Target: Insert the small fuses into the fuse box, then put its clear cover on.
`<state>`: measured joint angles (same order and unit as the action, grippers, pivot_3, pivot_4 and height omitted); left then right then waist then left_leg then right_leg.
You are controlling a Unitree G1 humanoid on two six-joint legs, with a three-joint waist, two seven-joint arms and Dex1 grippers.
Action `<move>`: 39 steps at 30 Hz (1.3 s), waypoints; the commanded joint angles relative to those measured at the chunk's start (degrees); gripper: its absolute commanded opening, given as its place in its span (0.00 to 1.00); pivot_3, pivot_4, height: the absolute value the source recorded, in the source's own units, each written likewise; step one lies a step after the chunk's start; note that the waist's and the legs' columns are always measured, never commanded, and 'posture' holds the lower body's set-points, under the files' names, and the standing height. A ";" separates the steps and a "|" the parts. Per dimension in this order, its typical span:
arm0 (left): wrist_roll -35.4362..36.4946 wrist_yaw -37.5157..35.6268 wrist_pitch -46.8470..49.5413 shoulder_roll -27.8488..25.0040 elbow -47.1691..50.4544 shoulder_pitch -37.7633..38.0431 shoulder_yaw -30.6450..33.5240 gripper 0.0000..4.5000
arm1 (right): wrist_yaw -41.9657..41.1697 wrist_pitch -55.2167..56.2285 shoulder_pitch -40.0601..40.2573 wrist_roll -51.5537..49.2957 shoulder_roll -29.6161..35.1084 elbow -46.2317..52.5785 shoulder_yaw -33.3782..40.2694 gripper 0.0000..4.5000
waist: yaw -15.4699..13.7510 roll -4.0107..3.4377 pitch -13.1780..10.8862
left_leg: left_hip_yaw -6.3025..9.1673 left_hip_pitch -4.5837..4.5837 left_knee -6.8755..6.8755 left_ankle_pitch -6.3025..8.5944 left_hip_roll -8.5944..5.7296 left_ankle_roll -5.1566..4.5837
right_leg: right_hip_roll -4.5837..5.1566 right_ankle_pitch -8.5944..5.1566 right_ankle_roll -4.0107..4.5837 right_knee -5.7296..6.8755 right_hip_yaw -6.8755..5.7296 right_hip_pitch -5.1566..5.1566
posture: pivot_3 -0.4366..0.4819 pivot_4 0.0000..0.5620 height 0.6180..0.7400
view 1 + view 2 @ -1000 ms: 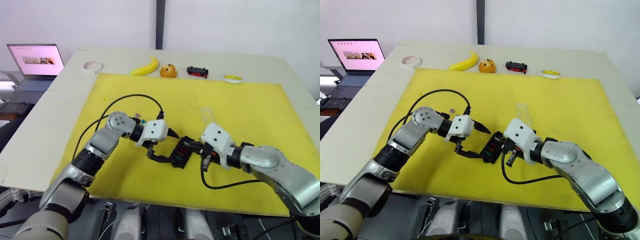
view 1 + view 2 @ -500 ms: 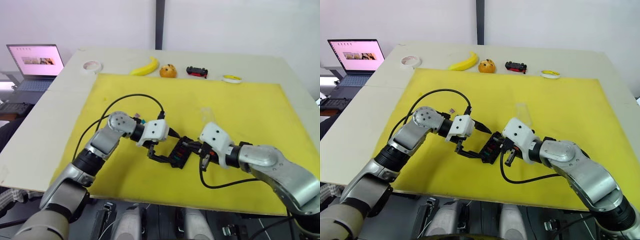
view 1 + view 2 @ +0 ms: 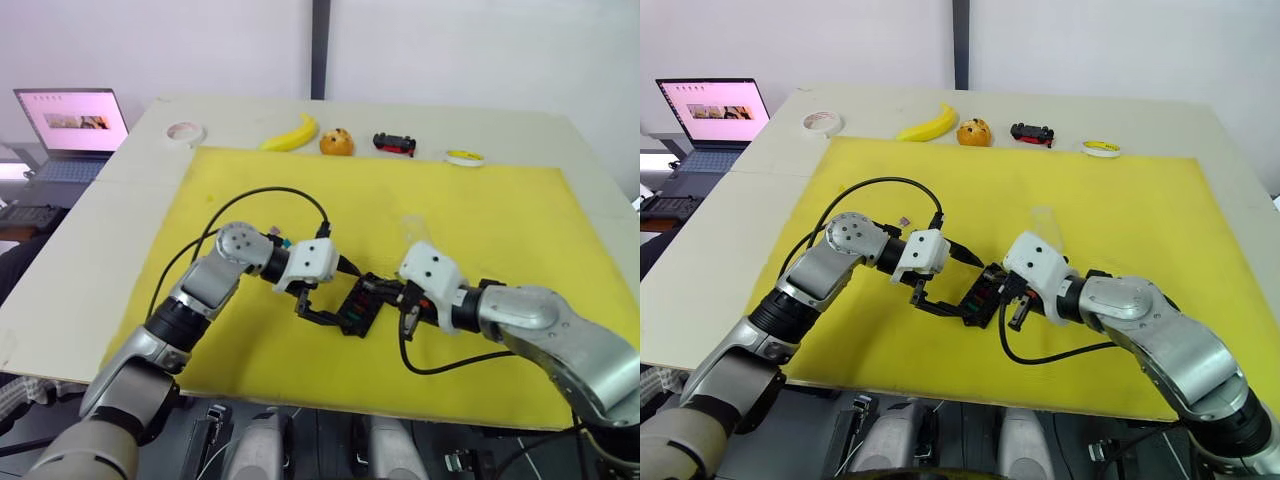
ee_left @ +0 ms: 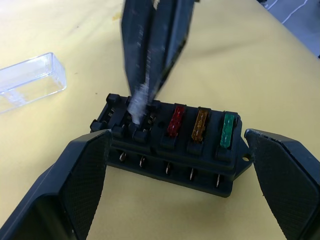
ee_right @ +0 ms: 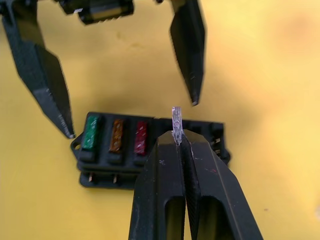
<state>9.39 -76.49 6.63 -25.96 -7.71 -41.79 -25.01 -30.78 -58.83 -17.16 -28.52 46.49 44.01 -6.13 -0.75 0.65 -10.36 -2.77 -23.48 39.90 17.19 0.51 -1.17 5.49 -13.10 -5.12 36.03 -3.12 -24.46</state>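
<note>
The fuse box (image 4: 170, 145) lies on the yellow mat (image 3: 500, 220) near the front middle of the worktop (image 3: 110, 210), between the two pincers. Three slots in a row hold fuses: a green fuse (image 4: 227, 130), an orange-brown fuse (image 4: 200, 124) and a red fuse (image 4: 176, 120).

The left pincer (image 3: 325, 290) stands open, its fingers (image 4: 82, 170) spread on either end of the box; whether they touch it I cannot tell. The right pincer (image 5: 177, 137) is closed on a pale grey fuse (image 5: 176, 119), pinched at its fingertips and held upright over the box, at the slots beside the red one.

Just beyond the box the clear cover (image 4: 30, 80) rests on the mat, apart from the box.

Two more small fuses (image 3: 280, 238) lie on the mat by the left forearm.

Along the far edge of the worktop sit a white tape roll (image 3: 185, 132), a banana (image 3: 292, 133), an orange ball (image 3: 336, 142), a black-and-red toy car (image 3: 394, 144) and a yellow ring (image 3: 465, 157). A laptop (image 3: 70, 125) stands open off to the left.
</note>
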 commanded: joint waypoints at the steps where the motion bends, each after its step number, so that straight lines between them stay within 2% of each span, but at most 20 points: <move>1: 0.43 -0.20 -0.46 -0.17 1.83 -0.69 1.66 0.99 | -0.19 0.23 -0.10 -0.37 -0.11 2.15 0.94 0.00 | -0.02 0.00 0.00 | 0.00 0.00 0.00 0.00 0.00 0.00 | 0.00 0.00 0.00 0.00 0.00 0.00 | 0.48 0.27 1.00; 39: -0.05 -0.36 -1.67 0.34 0.05 -1.39 1.66 0.99 | -0.17 0.98 0.29 3.57 0.15 -0.35 -2.50 0.00 | 0.00 0.00 0.00 | 0.00 0.00 0.02 0.00 0.00 0.00 | 0.00 0.00 0.00 0.01 0.00 0.01 | 0.48 0.27 1.00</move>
<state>9.26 -77.02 5.74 -25.88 -8.23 -41.82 -25.00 -30.77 -58.47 -16.23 -25.55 46.36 43.29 -8.80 -0.75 0.64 -10.36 -2.77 -23.48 39.93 17.19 0.51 -1.18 5.48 -13.10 -5.12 36.04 -3.12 -24.45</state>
